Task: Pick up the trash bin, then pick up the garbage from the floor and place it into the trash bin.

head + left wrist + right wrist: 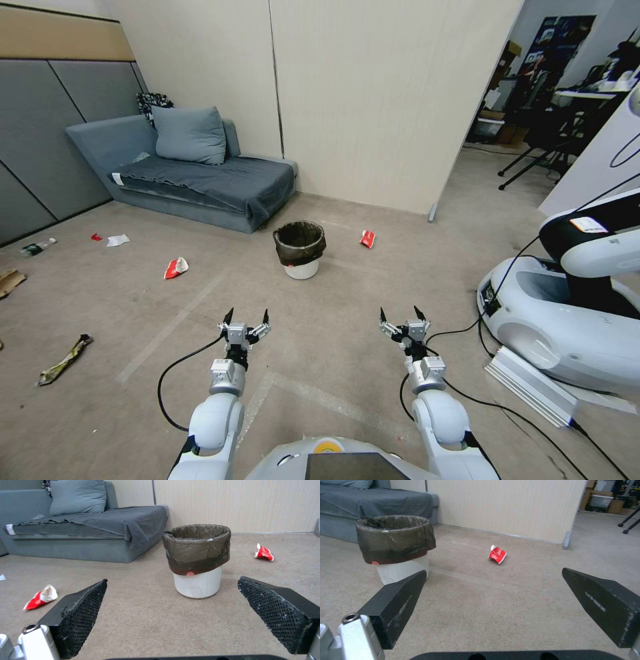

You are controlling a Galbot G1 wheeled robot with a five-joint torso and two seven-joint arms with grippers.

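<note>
- Nearest the head camera, both arms reach forward over bare carpet: left gripper [247, 316] and right gripper [402, 314], each with fingers spread wide and holding nothing.
- Trash bin [300, 250] — white, with a dark liner folded over its rim — stands upright on the floor ahead, between the two grippers' lines of reach and well apart from both.
- Garbage: a red-and-white wrapper [367, 239] lies near the bin on its right; a second crumpled wrapper [176, 268] lies to its left.
- Farther left: a white paper scrap [118, 240], a small bottle [37, 247] and a yellow-gold wrapper [65, 361].
- Background: grey sofa [193, 177] (cushion on top) against the wall, behind the bin.
</note>
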